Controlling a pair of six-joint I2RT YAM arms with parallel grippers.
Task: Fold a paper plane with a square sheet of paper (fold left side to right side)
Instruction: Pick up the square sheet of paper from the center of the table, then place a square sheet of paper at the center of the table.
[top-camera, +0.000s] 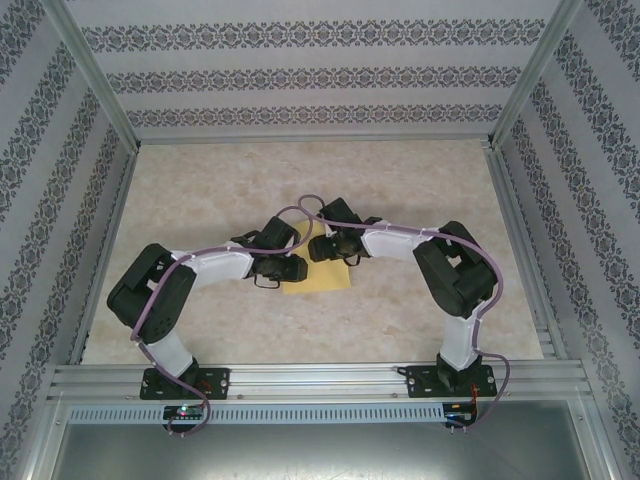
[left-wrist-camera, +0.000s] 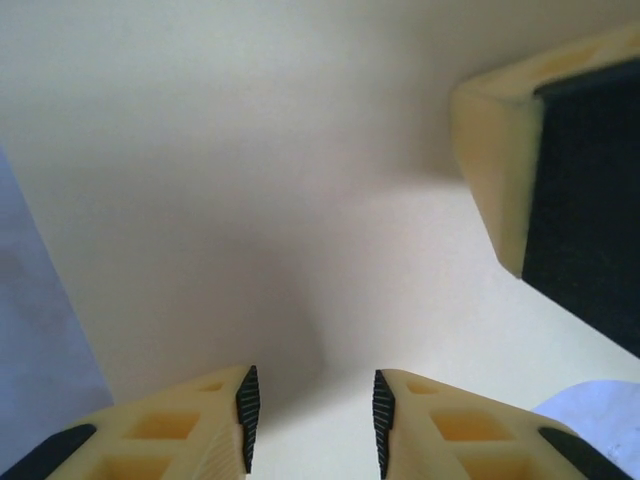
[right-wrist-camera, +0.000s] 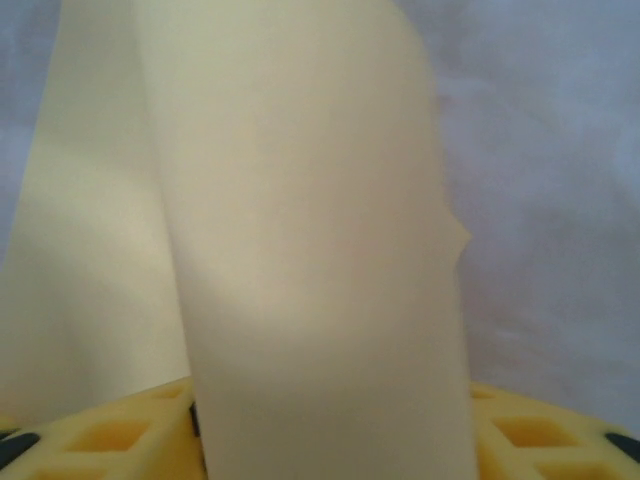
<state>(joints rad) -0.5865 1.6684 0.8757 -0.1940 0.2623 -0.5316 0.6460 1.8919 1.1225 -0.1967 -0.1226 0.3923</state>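
Observation:
The square sheet of paper, bright yellow, lies on the table between the two arms. My left gripper hovers low over its left part. In the left wrist view its jaws stand open above the flat paper with nothing between them. My right gripper is at the sheet's far right part. In the right wrist view a raised flap of the paper stands across the gap of the right gripper, whose fingers show wide apart on either side. One right finger appears in the left wrist view.
The beige marbled table is walled by patterned panels. An aluminium rail runs along the near edge by the arm bases. Bare table shows right of the flap.

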